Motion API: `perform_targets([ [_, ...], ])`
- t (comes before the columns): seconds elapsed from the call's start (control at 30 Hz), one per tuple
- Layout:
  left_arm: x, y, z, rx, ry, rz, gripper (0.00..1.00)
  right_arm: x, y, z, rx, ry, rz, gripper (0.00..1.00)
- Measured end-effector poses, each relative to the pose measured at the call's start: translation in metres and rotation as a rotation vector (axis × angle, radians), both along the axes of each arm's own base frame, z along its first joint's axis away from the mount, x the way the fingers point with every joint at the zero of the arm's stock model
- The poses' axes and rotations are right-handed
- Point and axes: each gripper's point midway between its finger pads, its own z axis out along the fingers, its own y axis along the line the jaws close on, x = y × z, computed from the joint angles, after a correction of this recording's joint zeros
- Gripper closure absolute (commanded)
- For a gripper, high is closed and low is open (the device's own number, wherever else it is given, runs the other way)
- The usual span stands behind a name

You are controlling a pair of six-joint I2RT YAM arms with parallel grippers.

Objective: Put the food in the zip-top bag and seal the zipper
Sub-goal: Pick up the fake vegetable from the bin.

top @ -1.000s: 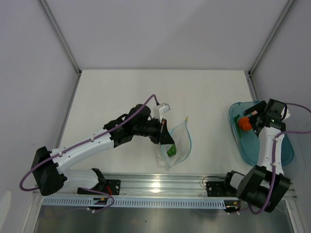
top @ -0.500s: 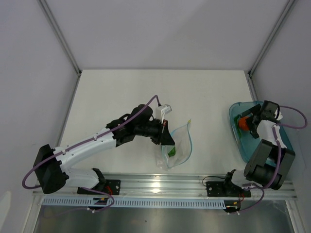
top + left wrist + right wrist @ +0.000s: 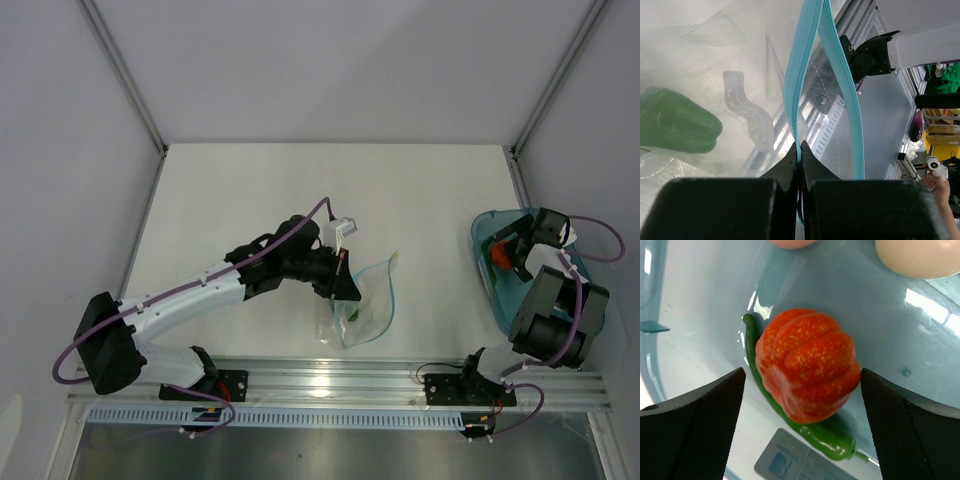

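Compared with one second ago, the right arm has folded itself more upright over the tray (image 3: 592,312) at the right side of the frame, and the right hand (image 3: 510,250) has gone lower there; the left arm has shifted only slightly, with the bag (image 3: 368,308) following it. The left hand (image 3: 345,285) is at the lower middle of the overhead view, and its fingers are pressed together. In the left wrist view the left hand (image 3: 800,147) is pinching one side of the teal zipper (image 3: 794,90) between its tips, while the other side of the strip curves away to the right, so the mouth of the bag (image 3: 715,55) stands apart. Inside the clear plastic, at the left of that view, lies a glossy green pepper (image 3: 675,120); from above the green pepper (image 3: 352,312) shows through the bag, close under the left hand. The bag rests on the white bench (image 3: 300,190), just above the metal rail (image 3: 330,380). In the right wrist view the right hand (image 3: 801,372) is spread wide, one finger at each lower corner of the frame, and between them lies the orange-red round toy (image 3: 807,362) on the tray (image 3: 690,300), not touched by either finger. Under this toy, touching it, lies a thin green chili (image 3: 797,435). A pale egg (image 3: 917,257) is at the upper right corner, and the edge of a second, pinkish egg (image 3: 790,242) shows at the top. A grey label (image 3: 785,460) is on the tray floor near the bottom edge.
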Motion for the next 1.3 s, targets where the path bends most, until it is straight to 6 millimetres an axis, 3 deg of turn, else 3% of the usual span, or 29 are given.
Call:
perform_targets([
  [0.23,-0.002,-0.001,0.000,0.002,0.011,-0.012,0.99,0.003,-0.002,-0.013,-0.009,0.000,0.010,0.10],
  [0.5,-0.001,-0.002,-0.002,0.007,0.015,-0.012,0.99,0.013,-0.005,-0.008,-0.038,-0.052,0.030,0.31],
  [0.73,-0.001,-0.002,-0.003,0.010,0.017,-0.012,1.00,0.029,-0.004,0.002,-0.043,-0.133,0.060,0.70],
  [0.87,-0.001,-0.001,-0.003,0.013,0.019,-0.012,0.99,0.029,-0.004,0.002,-0.044,-0.138,0.061,0.82],
  [1.1,-0.002,-0.001,-0.002,0.009,0.017,-0.012,0.99,0.014,0.002,0.009,-0.035,-0.106,0.057,0.86],
  [1.3,-0.003,0.001,0.007,-0.012,0.000,-0.010,0.99,-0.009,0.011,0.061,-0.064,-0.147,0.051,0.85],
])
